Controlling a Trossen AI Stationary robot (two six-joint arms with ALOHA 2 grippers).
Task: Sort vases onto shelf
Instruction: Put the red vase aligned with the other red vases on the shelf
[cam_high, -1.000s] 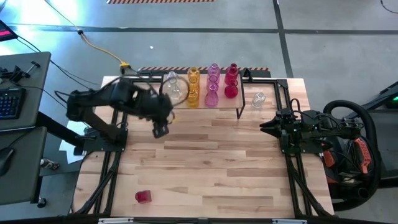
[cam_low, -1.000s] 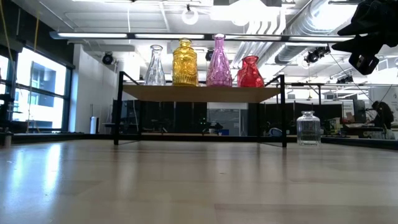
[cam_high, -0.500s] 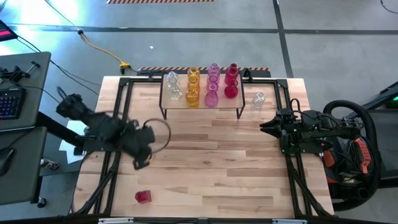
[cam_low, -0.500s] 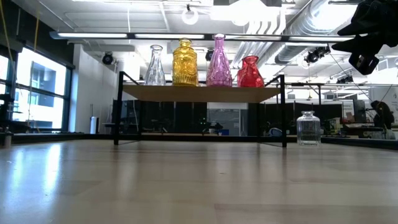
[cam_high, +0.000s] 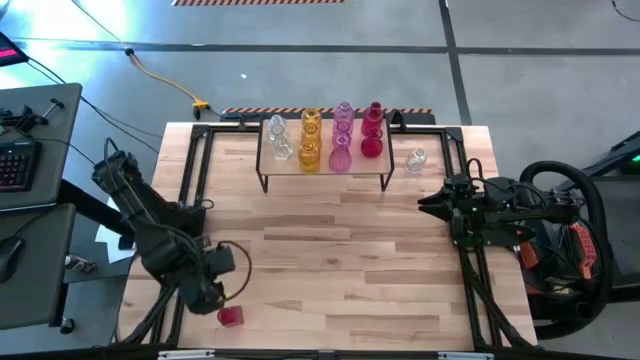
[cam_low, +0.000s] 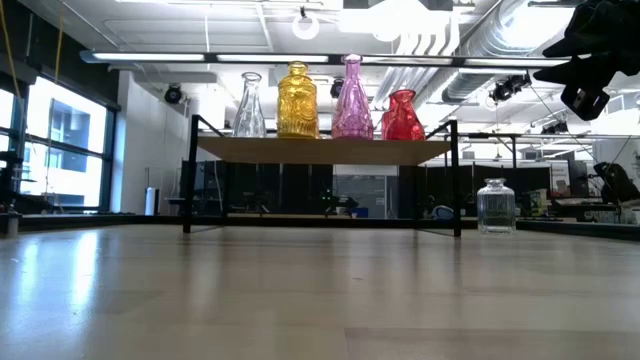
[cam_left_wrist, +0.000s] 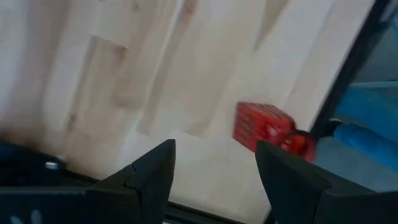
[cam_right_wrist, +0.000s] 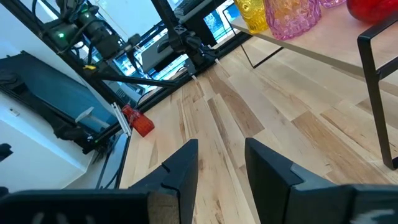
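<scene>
The shelf (cam_high: 362, 166) (cam_low: 320, 150) stands at the table's far middle. On it stand clear vases (cam_high: 278, 140), amber ones (cam_high: 310, 140), pink ones (cam_high: 342, 135) and red ones (cam_high: 372, 132). A clear vase (cam_high: 416, 158) (cam_low: 495, 206) stands on the table right of the shelf. One small red vase (cam_high: 230, 316) (cam_left_wrist: 266, 126) lies on its side near the table's near-left corner. My left gripper (cam_high: 222, 290) (cam_left_wrist: 214, 149) hovers open just beside it, touching nothing. My right gripper (cam_high: 430, 205) (cam_right_wrist: 221, 158) waits open at the table's right edge.
The wooden plank table (cam_high: 340, 260) lies bare between the shelf and the near edge. Its black frame rail (cam_left_wrist: 348, 68) runs close by the red vase. A desk with a keyboard (cam_high: 18, 160) stands left of the table, and a yellow cable (cam_high: 165, 80) lies on the floor beyond.
My left arm has swung from the shelf's left end across to the table's near-left corner and come down beside the red vase. The vases and my right arm have kept still.
</scene>
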